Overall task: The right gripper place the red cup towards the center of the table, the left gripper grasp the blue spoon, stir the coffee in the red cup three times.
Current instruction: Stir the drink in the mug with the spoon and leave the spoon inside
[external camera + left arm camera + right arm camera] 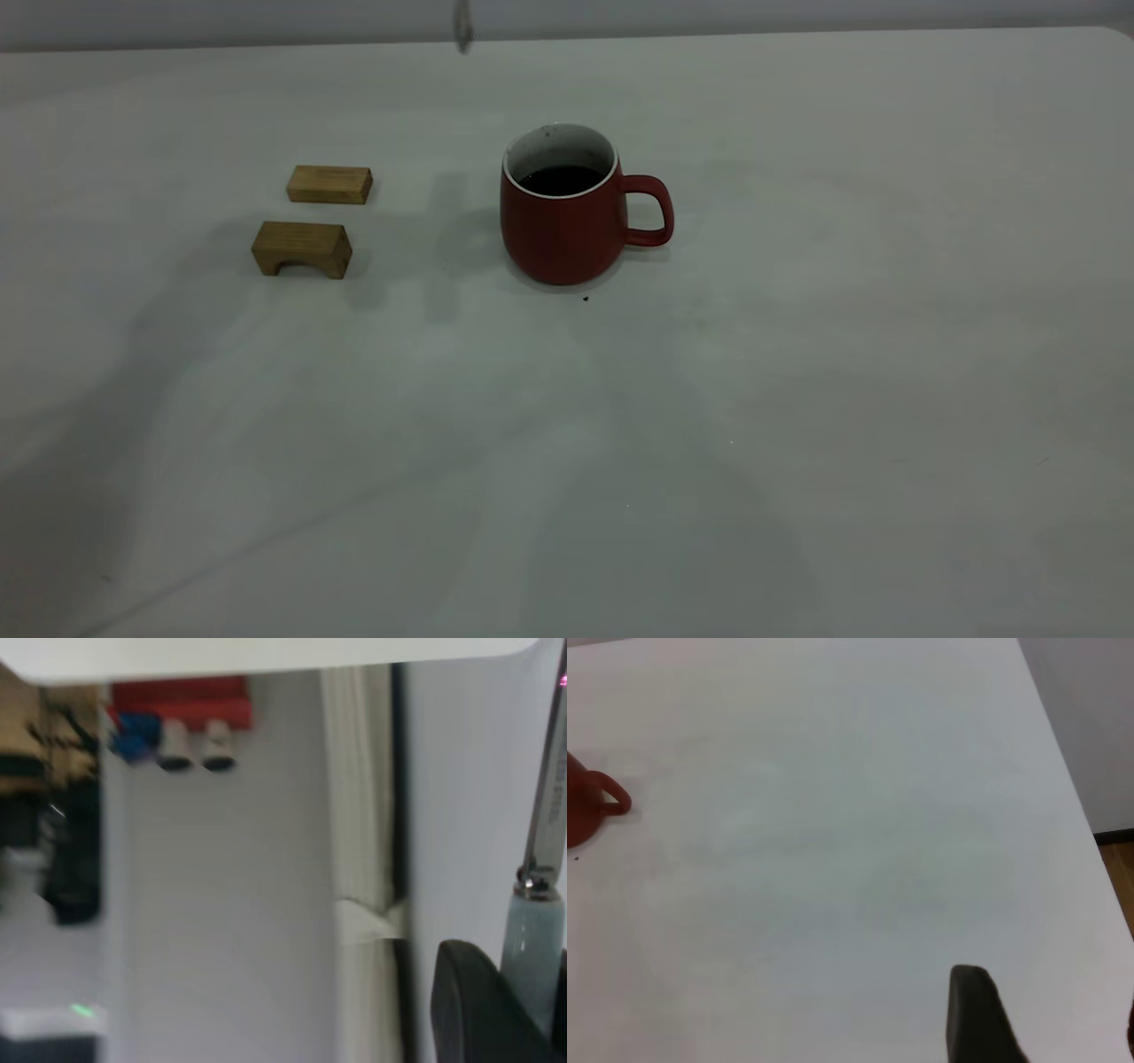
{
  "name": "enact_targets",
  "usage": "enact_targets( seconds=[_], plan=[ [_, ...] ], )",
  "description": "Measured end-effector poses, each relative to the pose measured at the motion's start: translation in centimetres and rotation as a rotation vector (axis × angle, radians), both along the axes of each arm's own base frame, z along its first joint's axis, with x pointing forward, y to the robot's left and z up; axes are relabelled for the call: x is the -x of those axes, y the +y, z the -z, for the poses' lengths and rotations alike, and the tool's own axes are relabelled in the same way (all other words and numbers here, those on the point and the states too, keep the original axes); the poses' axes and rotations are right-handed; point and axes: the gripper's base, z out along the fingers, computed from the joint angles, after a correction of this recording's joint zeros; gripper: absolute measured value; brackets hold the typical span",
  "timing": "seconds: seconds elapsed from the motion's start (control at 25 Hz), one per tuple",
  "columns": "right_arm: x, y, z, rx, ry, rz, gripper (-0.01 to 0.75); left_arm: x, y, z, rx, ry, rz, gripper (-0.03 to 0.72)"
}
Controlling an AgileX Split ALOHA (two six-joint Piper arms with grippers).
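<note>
The red cup (567, 213) stands upright near the middle of the table (797, 399), handle to the right, with dark coffee (560, 180) inside. In the right wrist view only the red cup (586, 806) edge and handle show, far off. The blue spoon (534, 939) is held by its pale handle in my left gripper (521, 979), which is shut on it; its metal neck points away from the fingers. The spoon's metal tip (462, 28) hangs at the top edge of the exterior view, above and behind the cup. My right gripper (1050, 1003) is open over bare table, well away from the cup.
Two tan wooden blocks lie left of the cup: a flat one (330, 184) and an arched one (302, 249). A tiny dark speck (586, 299) sits just in front of the cup. The table's right edge (1063, 771) runs close to my right gripper.
</note>
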Motion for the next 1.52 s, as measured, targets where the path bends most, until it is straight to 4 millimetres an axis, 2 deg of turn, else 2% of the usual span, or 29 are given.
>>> enact_targets(
  seconds=[0.16, 0.32, 0.56, 0.76, 0.88, 1.12, 1.4, 1.52],
  plan=[
    [0.0, 0.0, 0.0, 0.000, 0.000, 0.000, 0.442, -0.7, -0.9, 2.2, -0.005, 0.129, -0.116, 0.140],
    [0.0, 0.0, 0.0, 0.000, 0.000, 0.000, 0.442, -1.4, -1.1, 4.4, 0.006, 0.181, -0.195, 0.140],
    [0.0, 0.0, 0.0, 0.000, 0.000, 0.000, 0.442, -2.6, -1.8, 7.7, 0.102, 0.146, -0.274, 0.140],
    [0.0, 0.0, 0.0, 0.000, 0.000, 0.000, 0.442, -3.0, -3.3, 11.1, 0.066, 0.112, -0.286, 0.140],
    [0.0, 0.0, 0.0, 0.000, 0.000, 0.000, 0.442, -2.8, -4.4, 12.4, 0.055, 0.127, -0.274, 0.140],
    [0.0, 0.0, 0.0, 0.000, 0.000, 0.000, 0.442, -2.1, -5.3, 13.4, 0.044, 0.148, -0.228, 0.140],
    [0.0, 0.0, 0.0, 0.000, 0.000, 0.000, 0.442, -2.9, -3.0, 13.6, 0.021, 0.139, -0.244, 0.140],
    [0.0, 0.0, 0.0, 0.000, 0.000, 0.000, 0.442, -3.6, -3.0, 13.2, 0.040, 0.112, -0.289, 0.140]
  ],
)
